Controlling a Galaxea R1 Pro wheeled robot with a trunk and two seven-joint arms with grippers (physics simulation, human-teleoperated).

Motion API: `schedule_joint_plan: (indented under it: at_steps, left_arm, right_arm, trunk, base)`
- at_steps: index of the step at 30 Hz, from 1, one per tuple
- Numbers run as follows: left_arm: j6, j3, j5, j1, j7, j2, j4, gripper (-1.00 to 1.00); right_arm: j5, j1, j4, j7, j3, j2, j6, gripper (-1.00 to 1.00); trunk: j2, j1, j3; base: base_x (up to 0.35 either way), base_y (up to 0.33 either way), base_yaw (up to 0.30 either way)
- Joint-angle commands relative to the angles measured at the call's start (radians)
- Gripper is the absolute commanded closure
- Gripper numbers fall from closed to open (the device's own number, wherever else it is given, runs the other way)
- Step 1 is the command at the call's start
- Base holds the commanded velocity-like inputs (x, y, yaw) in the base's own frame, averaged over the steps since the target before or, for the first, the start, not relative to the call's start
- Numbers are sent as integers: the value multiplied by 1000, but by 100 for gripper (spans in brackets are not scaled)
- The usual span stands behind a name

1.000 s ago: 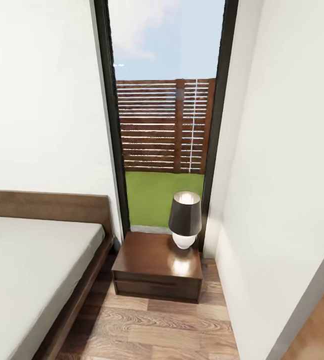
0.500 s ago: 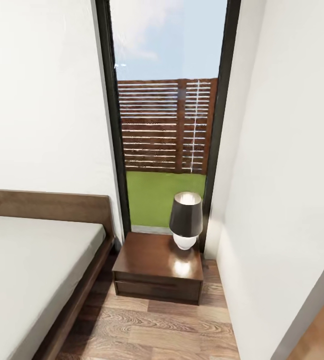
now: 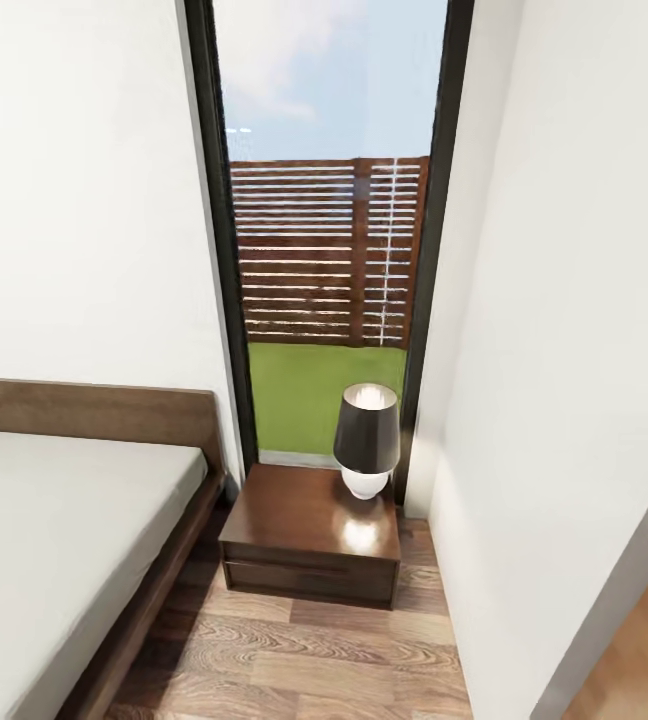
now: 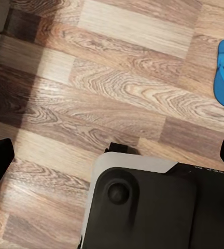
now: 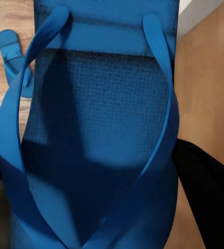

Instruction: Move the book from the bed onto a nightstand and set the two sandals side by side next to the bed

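Gripping one blue sandal (image 5: 96,135), the right end effector (image 5: 99,207) is clamped on its light, flexible sole; the second sandal (image 5: 13,57) lies beyond. Left end effector (image 4: 112,155) spread, empty.

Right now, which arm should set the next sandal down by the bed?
Right. Its end effector appears to hold a blue sandal already, with the second sandal lying on the floor nearby. The left end effector looks open and empty above the floor.
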Motion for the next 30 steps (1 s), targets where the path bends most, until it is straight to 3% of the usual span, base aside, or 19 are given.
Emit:
schedule_joint_plan:
  at_steps: [1,30]
  left_arm:
    - [-2,-9,6,0,4,0,0,-100]
    - [-2,-9,5,0,4,0,0,-100]
  right_arm:
    - [0,-1,3,0,-8,0,-6,100]
    - [0,-1,3,0,-8,0,-6,100]
  trunk:
    - [-1,0,0]
    - [-1,0,0]
  base:
    - [-1,-8,0]
    - [4,-86,-22]
